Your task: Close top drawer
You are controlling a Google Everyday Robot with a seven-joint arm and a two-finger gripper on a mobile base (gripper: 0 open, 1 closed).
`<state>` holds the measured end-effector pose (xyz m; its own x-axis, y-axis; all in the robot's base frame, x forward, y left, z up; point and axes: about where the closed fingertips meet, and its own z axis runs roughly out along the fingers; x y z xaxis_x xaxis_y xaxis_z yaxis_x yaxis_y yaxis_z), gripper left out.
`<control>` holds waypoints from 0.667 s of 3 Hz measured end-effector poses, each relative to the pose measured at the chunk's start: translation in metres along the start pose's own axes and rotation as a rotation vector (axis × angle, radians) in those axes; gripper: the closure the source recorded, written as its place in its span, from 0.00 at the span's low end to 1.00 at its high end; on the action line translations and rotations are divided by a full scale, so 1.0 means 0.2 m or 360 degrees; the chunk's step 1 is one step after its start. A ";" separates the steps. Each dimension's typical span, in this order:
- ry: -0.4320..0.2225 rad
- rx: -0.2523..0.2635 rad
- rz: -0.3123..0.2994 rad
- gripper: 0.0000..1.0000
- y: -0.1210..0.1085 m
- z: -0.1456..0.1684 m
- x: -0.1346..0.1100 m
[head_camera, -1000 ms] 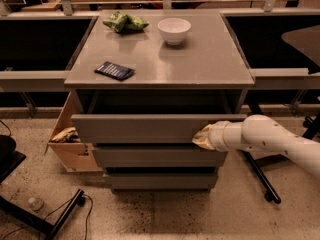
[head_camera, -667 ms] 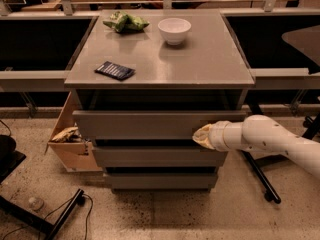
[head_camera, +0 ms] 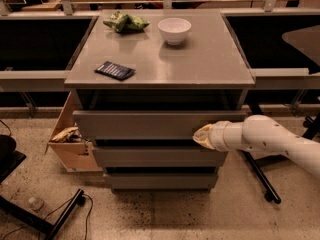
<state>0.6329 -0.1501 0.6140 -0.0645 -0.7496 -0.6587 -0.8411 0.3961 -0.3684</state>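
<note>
Grey and flat, the surface (head_camera: 200, 59) of the cabinet carried a white bowl (head_camera: 174, 30), a green packet (head_camera: 124, 21) and a dark packet (head_camera: 115, 70), and none of them had moved during the last second. What had changed was the top drawer (head_camera: 145, 125). Its plain front stood a little further back than one second before, and the dark opening between this front and the edge of the surface had become narrower. I took this to mean that my push was working and that the closing was on its way. It was not finished, because the front still came out beyond the two lower drawer fronts (head_camera: 160, 156) and the grey inside was still visible from above. My end effector (head_camera: 202, 135) was against the right part of the drawer front, near its lower edge, and it seemed to touch it. It had hold of nothing, but how far open it was I could not tell. My arm (head_camera: 280, 141) came in from the right side, low and almost level, with the wrist pointing to the left toward the cabinet. To the left of the cabinet, the wooden box (head_camera: 70, 139) with wrappers stood on the floor, well apart from my end effector.
</note>
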 end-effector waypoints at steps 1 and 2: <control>0.0000 0.0000 0.0000 0.38 0.00 0.00 0.00; 0.0000 0.0000 0.0000 0.15 0.00 0.00 0.00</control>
<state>0.6329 -0.1500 0.6139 -0.0644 -0.7496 -0.6588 -0.8411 0.3960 -0.3683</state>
